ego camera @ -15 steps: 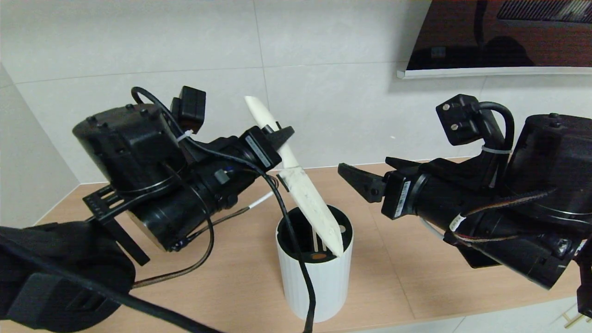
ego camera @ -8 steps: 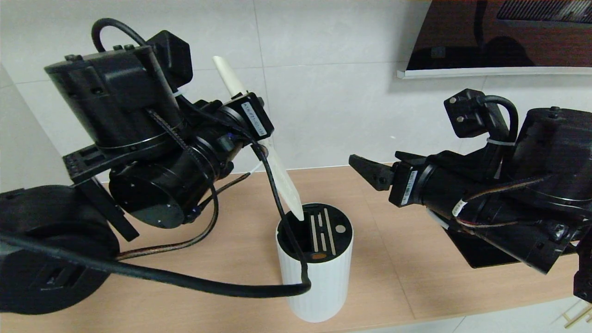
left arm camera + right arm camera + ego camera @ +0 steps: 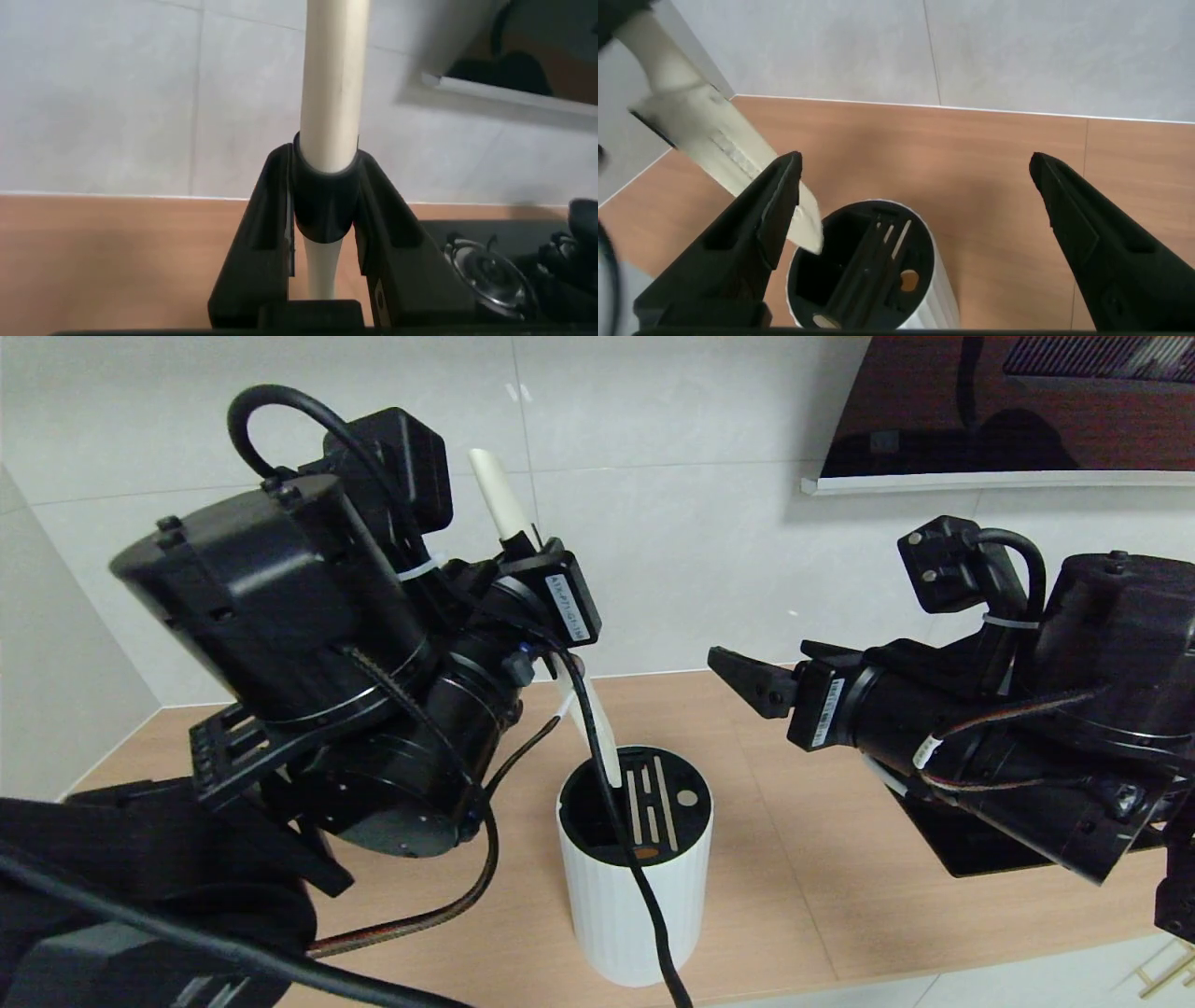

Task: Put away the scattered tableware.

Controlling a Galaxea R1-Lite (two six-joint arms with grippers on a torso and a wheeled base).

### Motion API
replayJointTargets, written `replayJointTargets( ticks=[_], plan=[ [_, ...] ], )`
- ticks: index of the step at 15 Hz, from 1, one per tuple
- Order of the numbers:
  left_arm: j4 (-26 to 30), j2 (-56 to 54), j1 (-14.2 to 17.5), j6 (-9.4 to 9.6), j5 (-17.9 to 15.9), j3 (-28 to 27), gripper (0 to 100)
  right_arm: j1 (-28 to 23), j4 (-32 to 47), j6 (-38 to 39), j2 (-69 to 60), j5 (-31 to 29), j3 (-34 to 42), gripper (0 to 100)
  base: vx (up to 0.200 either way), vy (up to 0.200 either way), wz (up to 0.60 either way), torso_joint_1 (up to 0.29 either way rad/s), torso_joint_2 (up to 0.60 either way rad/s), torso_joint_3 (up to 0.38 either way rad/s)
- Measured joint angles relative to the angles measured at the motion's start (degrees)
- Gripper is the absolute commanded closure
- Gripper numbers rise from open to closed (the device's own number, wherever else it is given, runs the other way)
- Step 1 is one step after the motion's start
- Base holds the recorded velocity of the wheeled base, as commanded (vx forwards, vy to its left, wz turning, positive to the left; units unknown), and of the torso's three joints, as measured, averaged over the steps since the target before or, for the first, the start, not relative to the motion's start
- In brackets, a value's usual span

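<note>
- Head view: left gripper (image 3: 534, 555) clamps the cream-white knife (image 3: 493, 493), tilted tip at the mouth of the white ribbed cylindrical holder (image 3: 635, 905); it could jam on the rim
- Left wrist view: the knife's round handle might slip in that grip
- Right wrist view: right gripper (image 3: 915, 163) gapes empty nearby, could knock the holder
</note>
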Motion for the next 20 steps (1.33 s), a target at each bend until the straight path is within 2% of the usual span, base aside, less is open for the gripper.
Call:
replayJointTargets(
  ticks=[1,5,20],
  plan=[
    [-1.1,0.9,-0.1,0.79,0.1,0.5,100,0.0,0.0,0.0,0.0,0.0,0.0,0,0.0,0.0,0.0,0.0,0.0,0.0],
    [-1.0,2.5,-0.2,1.01,0.1,1.3,100,0.0,0.0,0.0,0.0,0.0,0.0,0,0.0,0.0,0.0,0.0,0.0,0.0],
    [-0.4,12.3,-0.3,0.52,-0.3,4.0,100,0.0,0.0,0.0,0.9,0.0,0.1,0,0.0,0.0,0.0,0.0,0.0,0.0]
  ],
)
